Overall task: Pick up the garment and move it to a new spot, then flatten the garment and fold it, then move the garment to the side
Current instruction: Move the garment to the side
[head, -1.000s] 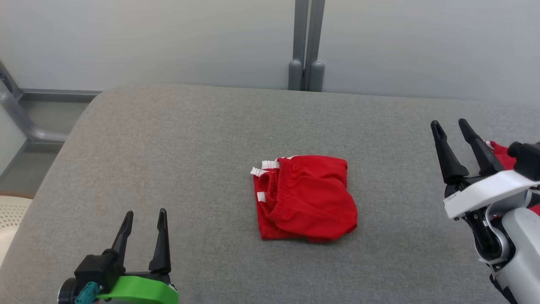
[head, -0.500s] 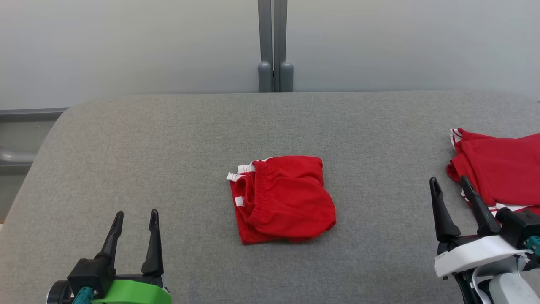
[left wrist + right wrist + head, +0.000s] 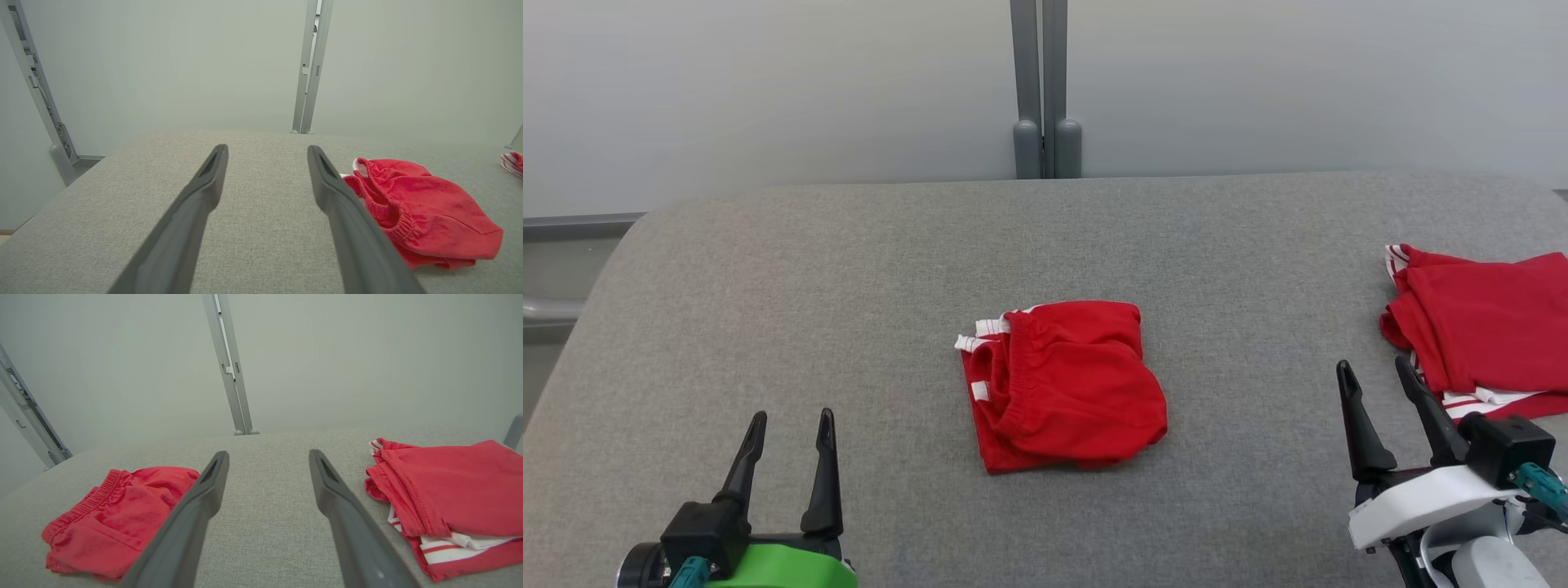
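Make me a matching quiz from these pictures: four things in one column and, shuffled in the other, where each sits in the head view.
Things:
1 shorts
2 red pile
3 left hand
4 post

Places:
A lower left, open
B right edge of the table
C middle of the table
D behind the table, upright

Pairs: 1-C, 2-B, 3-A, 4-D

The grey bench lies bare to the left of the folded red garment, in front of it and behind it, so a pass there meets nothing. Well to the garment's right, a stack of red clothes takes up the bench edge, just beyond the right end effector. Behind the garment stands a grey post, seemingly just off the bench's far edge.
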